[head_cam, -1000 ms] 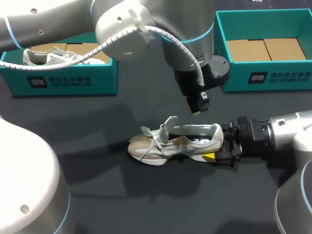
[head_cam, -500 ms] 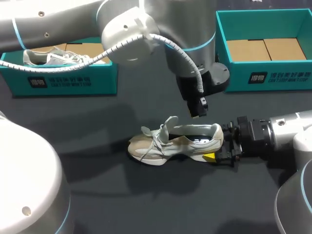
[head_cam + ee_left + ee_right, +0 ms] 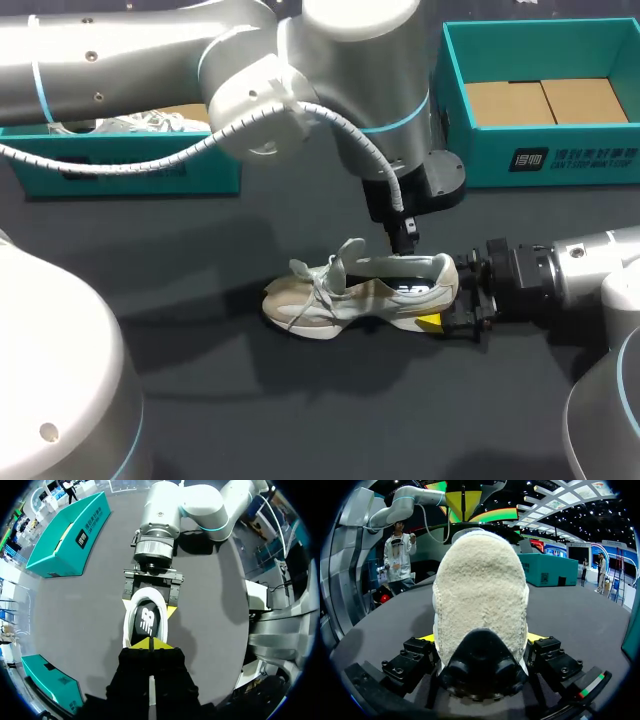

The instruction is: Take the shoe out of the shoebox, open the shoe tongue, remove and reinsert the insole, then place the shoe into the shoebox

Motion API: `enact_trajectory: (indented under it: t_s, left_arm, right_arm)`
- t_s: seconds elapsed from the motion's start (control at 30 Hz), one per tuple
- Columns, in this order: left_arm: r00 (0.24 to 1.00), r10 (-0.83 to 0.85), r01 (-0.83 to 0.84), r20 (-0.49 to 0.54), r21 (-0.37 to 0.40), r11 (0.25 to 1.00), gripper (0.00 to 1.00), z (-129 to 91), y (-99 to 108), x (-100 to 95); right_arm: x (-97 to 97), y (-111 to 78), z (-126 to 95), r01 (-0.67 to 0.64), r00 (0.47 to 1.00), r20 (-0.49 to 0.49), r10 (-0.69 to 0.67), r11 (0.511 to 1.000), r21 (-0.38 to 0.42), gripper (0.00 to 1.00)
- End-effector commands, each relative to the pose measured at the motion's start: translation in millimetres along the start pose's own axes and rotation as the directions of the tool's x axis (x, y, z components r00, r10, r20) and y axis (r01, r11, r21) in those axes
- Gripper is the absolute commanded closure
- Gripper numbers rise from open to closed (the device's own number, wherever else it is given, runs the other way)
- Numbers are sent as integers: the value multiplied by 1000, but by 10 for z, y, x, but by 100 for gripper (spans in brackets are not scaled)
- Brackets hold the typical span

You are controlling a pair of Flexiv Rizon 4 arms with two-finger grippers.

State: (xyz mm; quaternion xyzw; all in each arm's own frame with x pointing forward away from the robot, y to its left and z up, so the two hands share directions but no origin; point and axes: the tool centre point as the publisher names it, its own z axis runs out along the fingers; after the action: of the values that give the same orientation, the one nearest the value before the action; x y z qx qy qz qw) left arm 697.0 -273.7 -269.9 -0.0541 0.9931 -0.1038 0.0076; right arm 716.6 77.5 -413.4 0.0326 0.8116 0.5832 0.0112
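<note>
Cream shoe [image 3: 350, 290]: heel clamped in R tool [image 3: 447, 297].

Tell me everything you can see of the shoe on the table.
The shoe is a cream and pale grey sneaker with white laces, a fuzzy heel and a dark insole in place. It stands on its sole on the dark table, toe toward my left, tongue raised. The right gripper clamps its heel from both sides. The left gripper, fingers together, hangs over the opening; whether it touches the insole is unclear.
</note>
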Motion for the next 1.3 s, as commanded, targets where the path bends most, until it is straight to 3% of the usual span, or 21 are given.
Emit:
enact_trajectory:
  t_s: [0.03,0.27,0.77,0.93,1.3]
  left_arm:
    - [1000,21,-22,-3,-19,1000,100,54,18,25]
    - [993,118,-118,16,-9,993,100,411,61,77]
    - [993,118,-118,16,-9,993,100,411,61,77]
    - [988,157,-157,-4,28,987,100,540,28,0]
    - [986,165,-165,-23,6,986,100,739,60,-123]
  right_arm:
    - [8,13,-5,-1,1000,0,1,1000,4,100]
    - [8,13,-5,-1,1000,0,1,1000,4,100]
    - [8,13,-5,-1,1000,0,1,1000,4,100]
    - [8,13,-5,-1,1000,0,1,1000,4,100]
    - [8,13,-5,-1,1000,0,1,1000,4,100]
